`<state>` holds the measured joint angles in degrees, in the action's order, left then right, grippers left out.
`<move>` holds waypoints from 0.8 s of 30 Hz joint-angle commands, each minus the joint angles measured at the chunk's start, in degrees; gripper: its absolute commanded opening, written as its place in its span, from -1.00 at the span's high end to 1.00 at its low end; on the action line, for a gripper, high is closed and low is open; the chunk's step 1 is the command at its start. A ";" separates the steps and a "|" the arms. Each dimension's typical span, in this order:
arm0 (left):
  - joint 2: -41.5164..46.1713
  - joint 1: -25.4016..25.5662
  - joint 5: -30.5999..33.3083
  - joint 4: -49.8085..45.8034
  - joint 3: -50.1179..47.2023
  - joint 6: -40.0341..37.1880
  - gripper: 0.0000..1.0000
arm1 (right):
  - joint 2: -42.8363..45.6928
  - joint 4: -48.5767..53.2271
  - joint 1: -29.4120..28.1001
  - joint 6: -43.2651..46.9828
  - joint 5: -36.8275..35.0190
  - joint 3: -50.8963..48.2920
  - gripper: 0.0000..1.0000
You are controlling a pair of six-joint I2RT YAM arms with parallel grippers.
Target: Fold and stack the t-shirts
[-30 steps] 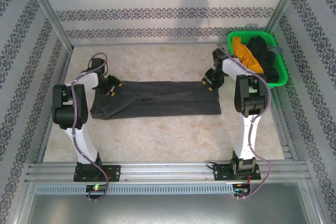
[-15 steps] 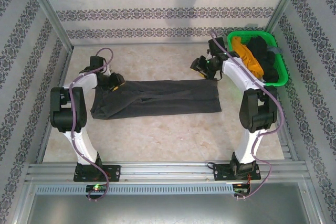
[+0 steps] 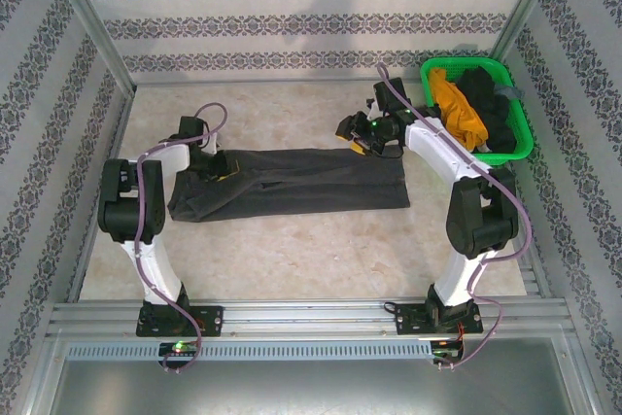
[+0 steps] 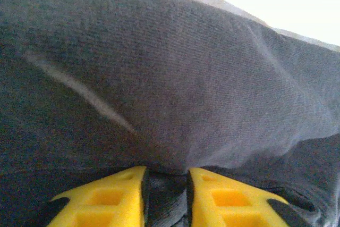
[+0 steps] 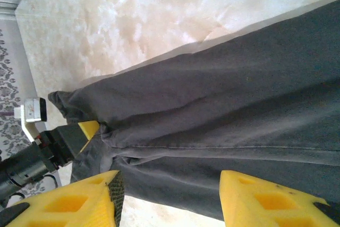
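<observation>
Charcoal-grey t-shirt (image 3: 292, 187): lies flat on the worktop (image 3: 292, 269) as a long, narrow folded strip running left to right, roughly midway between the near and far edges. Creases run along its length.

Left tool (image 3: 219, 166): down on the far left end of the strip. In the left wrist view the tool (image 4: 166, 198) has its yellow fingers (image 4: 106, 203) drawn almost together, with a small ridge of the grey cloth lying in the narrow gap between them. The cloth ahead of them is puckered.

Right tool (image 3: 352, 141): positioned at the far edge of the strip, right of its middle. In the right wrist view the tool (image 5: 170, 198) stands wide apart and grips nothing; the grey cloth and a strip of bare worktop lie below it. It is raised clear of the cloth. The same view shows the left tool (image 5: 79, 134) at the far end of the strip.

Green basket (image 3: 523, 141): far right corner of the worktop, well apart from the strip. It contains a mustard-yellow t-shirt (image 3: 453, 104) on its left side and a black t-shirt (image 3: 491, 109) beside it, both crumpled.
</observation>
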<state>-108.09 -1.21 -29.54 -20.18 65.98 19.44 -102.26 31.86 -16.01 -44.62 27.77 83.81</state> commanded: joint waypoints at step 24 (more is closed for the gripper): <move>11.49 3.66 11.57 -9.86 -1.02 2.73 -0.06 | 3.53 -2.96 -2.15 0.93 2.66 -3.44 -0.03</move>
<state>-93.51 4.89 -19.22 -28.56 62.61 25.08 -100.95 29.67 -17.08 -44.95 28.93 81.89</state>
